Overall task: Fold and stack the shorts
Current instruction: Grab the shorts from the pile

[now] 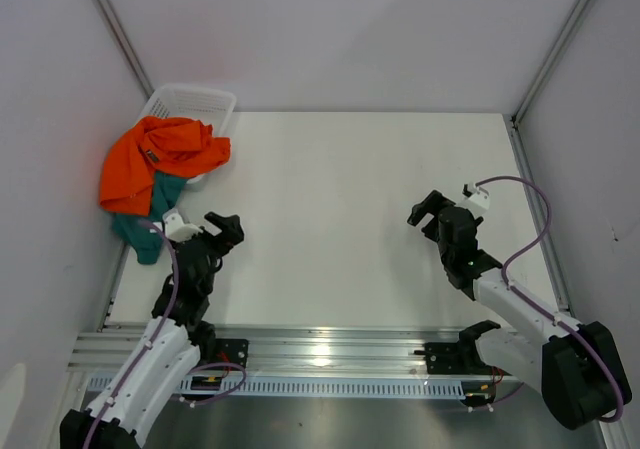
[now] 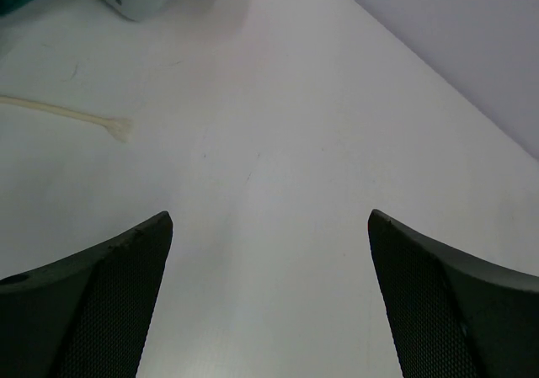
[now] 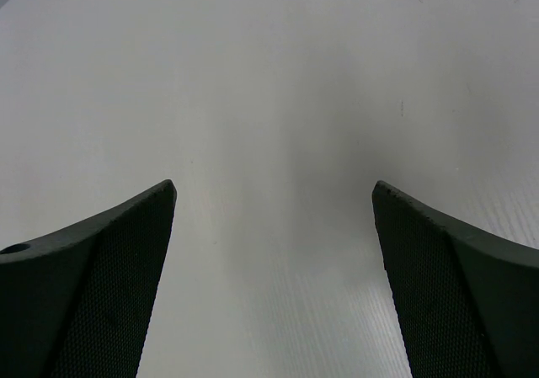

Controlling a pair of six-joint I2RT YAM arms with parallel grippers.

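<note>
Left gripper [image 1: 220, 229] and right gripper [image 1: 424, 210], both spread wide and holding nothing, hover over the bare white table [image 1: 350, 189]. At the far-left corner the orange shorts [image 1: 160, 157] drape over the rim of the white mesh basket [image 1: 200, 101] and lie on top of the teal shorts [image 1: 138, 234], which spill toward the table's left edge. If you pinch this heap blindly, both pairs may lift together, or the basket may drag along. The loose white drawstring [image 2: 67, 115] ahead of your left gripper could snag.
</note>
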